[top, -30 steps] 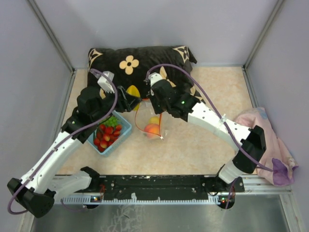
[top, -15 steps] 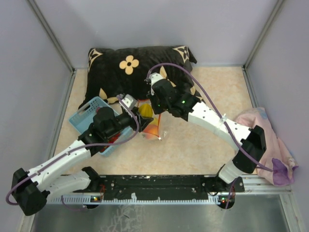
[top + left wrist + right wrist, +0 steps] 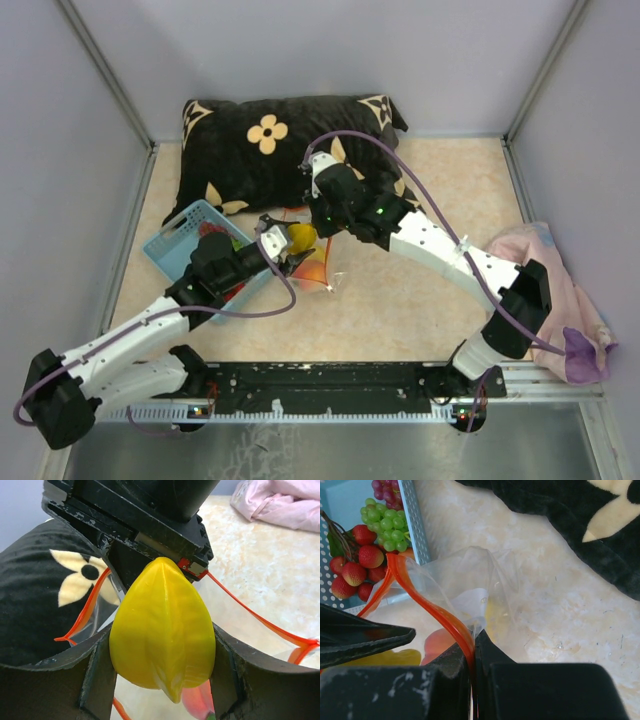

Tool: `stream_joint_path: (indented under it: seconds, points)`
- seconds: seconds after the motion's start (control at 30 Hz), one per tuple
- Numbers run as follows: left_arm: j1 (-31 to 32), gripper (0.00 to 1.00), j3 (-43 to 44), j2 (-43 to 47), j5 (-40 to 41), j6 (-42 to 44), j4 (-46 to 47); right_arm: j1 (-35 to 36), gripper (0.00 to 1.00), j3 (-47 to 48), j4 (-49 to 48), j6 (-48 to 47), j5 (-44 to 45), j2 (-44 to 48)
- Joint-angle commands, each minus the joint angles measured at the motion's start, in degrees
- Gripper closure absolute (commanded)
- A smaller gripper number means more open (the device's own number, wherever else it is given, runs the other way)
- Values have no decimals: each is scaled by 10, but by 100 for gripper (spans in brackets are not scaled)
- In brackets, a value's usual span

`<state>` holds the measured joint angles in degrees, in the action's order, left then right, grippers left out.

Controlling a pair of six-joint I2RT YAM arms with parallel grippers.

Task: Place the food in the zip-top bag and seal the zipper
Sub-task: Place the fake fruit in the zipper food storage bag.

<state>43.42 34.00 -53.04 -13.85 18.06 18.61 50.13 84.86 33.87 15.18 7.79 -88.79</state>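
Swinging the yellow pear-ish fruit [image 3: 162, 640] over is what just happened. A second ago the left gripper [image 3: 297, 243] had it up by the pillow [image 3: 260, 140] at the far edge. Now it's parked right at the mouth of the zip-top bag [image 3: 325, 272], roughly mid-desk, a bit left of centre. The left fingers are clamped on either side of the fruit, pointy end down. The right gripper [image 3: 474, 655] hasn't budged, pinched tight on the zipper [image 3: 435, 612] and holding that rim up so the mouth gapes. I'd say the drop is basically lined up. Sealing's a way off though, since there's more food waiting.

Texture-wise, the fruit is glossy moulded plastic with ridges running to a point. The bag is thin, clear, crinkly film, and its red-orange strip is floppy and curving. An orange peach [image 3: 440, 640] shows through from inside. Bumpy strawberries [image 3: 357, 562] and beady green grapes [image 3: 387, 527] sit in the light blue latticed basket [image 3: 412, 520] just beside the bag, toward the left edge. The pillow's plush black with cream flowers, and a soft pink cloth [image 3: 560, 290] is bunched at the right edge.
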Motion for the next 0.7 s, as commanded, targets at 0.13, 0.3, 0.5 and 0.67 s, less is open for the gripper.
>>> stream_joint_path:
  seconds: [0.13,0.3,0.5,0.67]
  points:
    - [4,34,39,-35,34,70,6,3,97,23,-31,6,-18,17]
    - [4,23,50,-34,53,68,-4,3,97,20,-30,6,-17,20]
    - [4,16,57,-21,65,47,-32,3,97,15,-33,5,-16,24]
    - [4,15,110,0,102,-26,-127,3,97,13,-35,6,-8,29]
